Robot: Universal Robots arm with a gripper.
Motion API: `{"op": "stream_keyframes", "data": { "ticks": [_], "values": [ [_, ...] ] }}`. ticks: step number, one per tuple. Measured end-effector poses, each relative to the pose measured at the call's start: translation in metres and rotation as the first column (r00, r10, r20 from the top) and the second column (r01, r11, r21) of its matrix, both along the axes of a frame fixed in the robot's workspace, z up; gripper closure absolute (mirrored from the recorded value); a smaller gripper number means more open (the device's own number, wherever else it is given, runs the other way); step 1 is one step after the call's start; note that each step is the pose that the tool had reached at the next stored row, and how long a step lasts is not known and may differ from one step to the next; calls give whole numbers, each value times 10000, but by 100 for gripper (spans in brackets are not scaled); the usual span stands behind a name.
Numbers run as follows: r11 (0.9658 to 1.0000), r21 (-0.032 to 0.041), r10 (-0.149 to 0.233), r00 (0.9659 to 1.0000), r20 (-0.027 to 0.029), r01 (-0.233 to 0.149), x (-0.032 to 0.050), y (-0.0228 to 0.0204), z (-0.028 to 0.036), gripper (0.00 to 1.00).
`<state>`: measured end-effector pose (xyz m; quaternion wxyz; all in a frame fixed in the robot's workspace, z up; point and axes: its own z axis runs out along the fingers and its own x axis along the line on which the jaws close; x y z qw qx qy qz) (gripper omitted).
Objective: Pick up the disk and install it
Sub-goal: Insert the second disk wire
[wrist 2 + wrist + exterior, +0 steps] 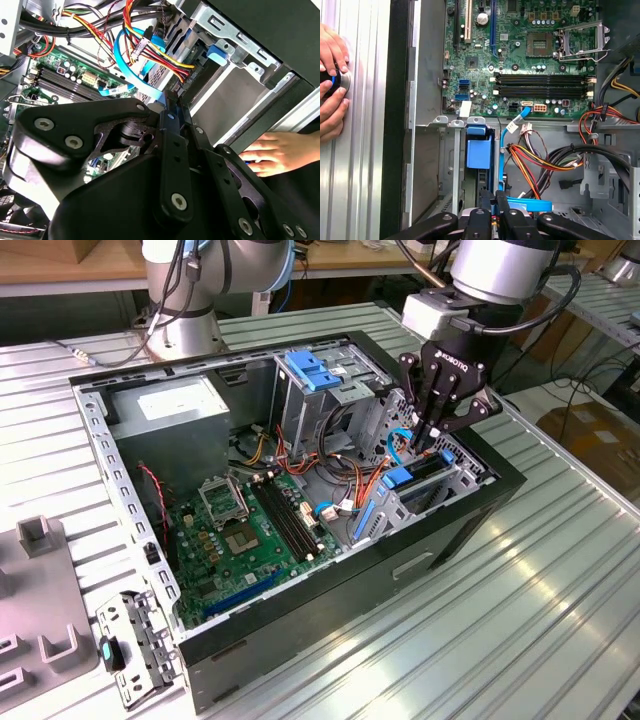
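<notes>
Closed pincer [432,433] at disk [420,478], seated in drive bay [462,472]

Access, open computer case [455,530]: claw [432,435] closed at the drive cage [440,480] at the exterior view's right, hemmed by the blue data cable [512,130] and the red, yellow and orange wire bundle [545,160] just beside it. Motherboard [250,530] area open from above; grey power supply box [175,410] occupies the far corner. A person's hand [332,80] rests on the ribbed surface [540,620] outside the case wall.
</notes>
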<state>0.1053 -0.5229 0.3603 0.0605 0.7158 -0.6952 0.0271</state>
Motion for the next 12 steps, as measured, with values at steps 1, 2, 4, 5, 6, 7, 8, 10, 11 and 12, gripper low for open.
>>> {"op": "stream_keyframes", "data": {
  "ticks": [1,2,4,5,6,7,8,10,11,12],
  "values": [
    [10000,0,0,10000,0,0,0,0,0,84],
    [10000,0,0,10000,0,0,0,0,0,84],
    [10000,0,0,10000,0,0,0,0,0,84],
    [10000,0,0,10000,0,0,0,0,0,84],
    [10000,2,0,10000,0,0,0,0,0,84],
    [10000,11,1,10000,1,-1,0,-2,1,84],
    [10000,30,0,10000,1,0,0,-3,1,84],
    [9999,122,0,10000,1,0,-1,-7,0,84],
    [9998,208,0,10000,3,0,-2,-21,-2,84],
    [9996,268,0,10000,5,0,-3,-43,-3,84]
  ]
}}
